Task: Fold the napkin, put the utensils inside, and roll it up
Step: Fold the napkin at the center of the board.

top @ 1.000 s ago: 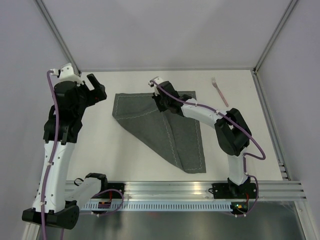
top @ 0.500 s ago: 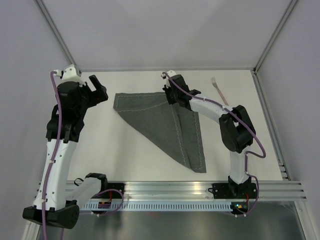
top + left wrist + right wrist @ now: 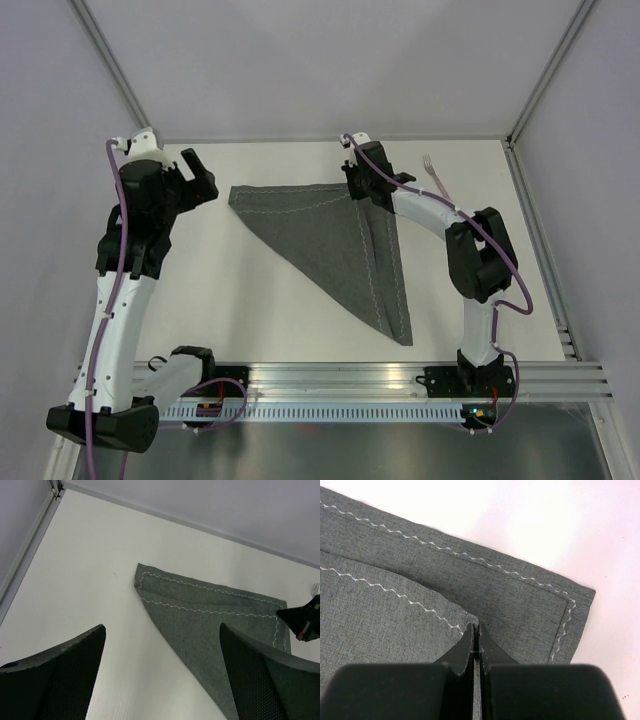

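White tabletop (image 3: 250, 310) carries everything. The right gripper (image 3: 476, 631) has its jaws pressed together, pinching the napkin (image 3: 330, 240) by the corner of its upper layer, just inside the napkin's far right corner. The napkin lies folded into a triangle, one straight edge along its far side and its point toward the arm bases. The left gripper (image 3: 200, 172) hangs spread wide beside the napkin's far left corner, touching nothing. A fork (image 3: 438, 182) lies to the right of the napkin, apart from it.
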`<state>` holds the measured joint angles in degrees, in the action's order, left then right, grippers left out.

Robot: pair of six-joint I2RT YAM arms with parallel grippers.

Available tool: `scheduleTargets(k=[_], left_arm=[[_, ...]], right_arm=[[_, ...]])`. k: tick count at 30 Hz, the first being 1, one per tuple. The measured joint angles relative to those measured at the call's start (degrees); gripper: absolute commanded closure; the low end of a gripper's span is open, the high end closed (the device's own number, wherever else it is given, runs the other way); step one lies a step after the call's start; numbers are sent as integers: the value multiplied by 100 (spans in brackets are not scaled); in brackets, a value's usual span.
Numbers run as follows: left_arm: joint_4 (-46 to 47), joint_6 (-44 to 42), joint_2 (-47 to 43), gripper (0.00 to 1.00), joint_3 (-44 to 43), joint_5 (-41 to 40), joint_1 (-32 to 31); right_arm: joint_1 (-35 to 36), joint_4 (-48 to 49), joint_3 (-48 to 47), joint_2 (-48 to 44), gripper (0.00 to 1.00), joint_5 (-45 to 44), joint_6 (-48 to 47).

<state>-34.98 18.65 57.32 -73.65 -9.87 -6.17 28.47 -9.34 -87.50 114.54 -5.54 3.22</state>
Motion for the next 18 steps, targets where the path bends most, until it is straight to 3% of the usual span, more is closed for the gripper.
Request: scheduleTargets(k=[18], left_arm=[[90,0,129,2,52,7,0]], right_arm=[[-503,168,0,-17,100,101,63]])
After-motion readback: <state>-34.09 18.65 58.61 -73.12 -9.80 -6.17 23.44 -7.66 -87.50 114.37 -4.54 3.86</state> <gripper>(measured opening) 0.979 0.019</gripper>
